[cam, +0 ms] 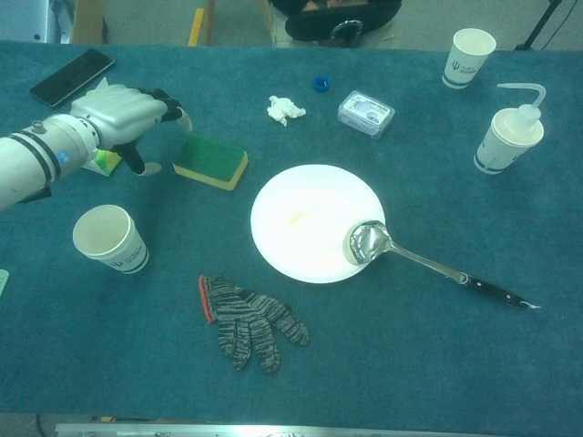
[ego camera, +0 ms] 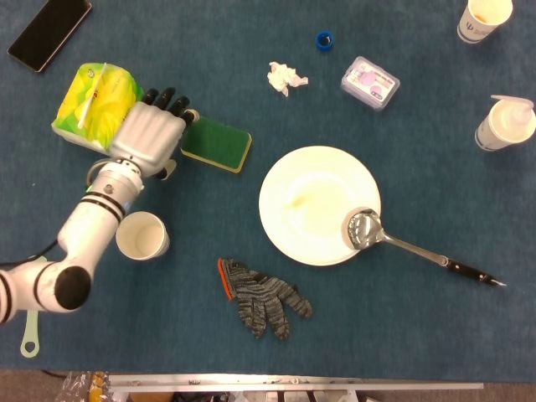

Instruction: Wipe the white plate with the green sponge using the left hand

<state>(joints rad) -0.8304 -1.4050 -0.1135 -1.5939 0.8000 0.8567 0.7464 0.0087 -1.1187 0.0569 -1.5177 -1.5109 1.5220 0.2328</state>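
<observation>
The dark fingers (ego camera: pixel 167 101) are being held spread and empty at the left end of the green sponge (ego camera: pixel 218 143); contact cannot be judged. Part of the tissue pack (ego camera: pixel 90 102) is being hidden by the left hand (ego camera: pixel 151 138). The white plate (ego camera: pixel 318 204) is lying right of the sponge on the worktop (ego camera: pixel 402 335).

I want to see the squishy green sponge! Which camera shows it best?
The chest view: the green sponge shows whole, green top and yellow side, with the left hand beside it. In the head view, the hand's fingers hide the sponge's left edge.
</observation>
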